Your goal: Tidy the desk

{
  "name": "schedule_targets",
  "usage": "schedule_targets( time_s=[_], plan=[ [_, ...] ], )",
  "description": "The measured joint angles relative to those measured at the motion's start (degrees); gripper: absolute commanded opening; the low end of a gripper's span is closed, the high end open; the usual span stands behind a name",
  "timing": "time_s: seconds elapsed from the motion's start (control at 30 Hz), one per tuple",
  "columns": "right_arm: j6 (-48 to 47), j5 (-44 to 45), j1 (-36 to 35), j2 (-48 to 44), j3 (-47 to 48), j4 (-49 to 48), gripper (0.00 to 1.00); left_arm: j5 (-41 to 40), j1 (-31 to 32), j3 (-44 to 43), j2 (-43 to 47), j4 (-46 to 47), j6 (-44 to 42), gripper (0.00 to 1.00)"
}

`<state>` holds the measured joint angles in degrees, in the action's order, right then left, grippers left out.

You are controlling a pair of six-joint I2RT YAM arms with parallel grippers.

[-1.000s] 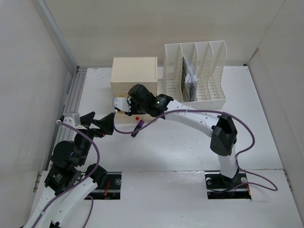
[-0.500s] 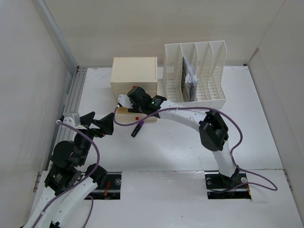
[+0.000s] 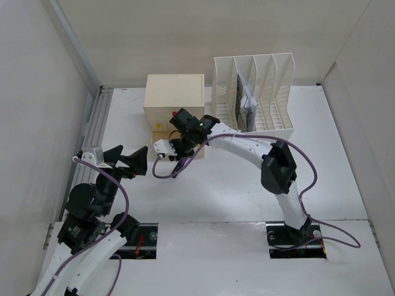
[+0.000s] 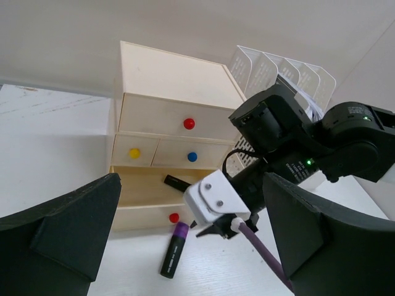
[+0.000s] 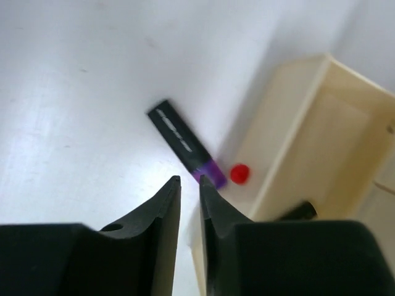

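The desk is a white tabletop. A black marker with a purple cap lies on it just in front of the cream drawer box. The box's bottom drawer is pulled open, with a dark item inside. My right gripper hangs over the drawer's red knob, jaws nearly together and empty; the marker lies just beyond its tips. My left gripper is open and empty, left of the marker, facing the box.
A white slotted file rack with papers stands right of the drawer box. Pale walls enclose the desk. Purple cables loop from both arms over the desk near the marker. Two dark cut-outs sit at the front edge.
My right wrist has swung and turned in front of the drawer box, its gripper dropping toward the open drawer's front. The marker and my left arm have not moved.
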<state>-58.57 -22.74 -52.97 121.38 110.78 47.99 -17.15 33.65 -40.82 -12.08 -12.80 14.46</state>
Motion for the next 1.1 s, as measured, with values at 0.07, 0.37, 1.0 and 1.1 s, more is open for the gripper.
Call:
schedule_targets(
  time_s=[0.07,0.37,1.0,1.1],
  plan=[
    [-3.39,-4.04,0.00,1.40,2.14,4.46,0.33,-0.04,0.00,0.00,0.00,0.00,0.00,0.99],
    [-7.93,-6.40,0.00,9.84,5.55,8.87,0.44,-0.04,0.00,0.00,0.00,0.00,0.02,0.99],
    [-5.64,4.83,-3.61,11.54,6.05,3.45,0.50,0.17,0.00,0.00,0.74,-0.15,0.02,0.99],
    [-5.70,5.49,-4.15,11.98,6.01,3.43,0.50,0.17,0.00,0.00,0.92,-0.22,0.02,0.99]
  ],
)
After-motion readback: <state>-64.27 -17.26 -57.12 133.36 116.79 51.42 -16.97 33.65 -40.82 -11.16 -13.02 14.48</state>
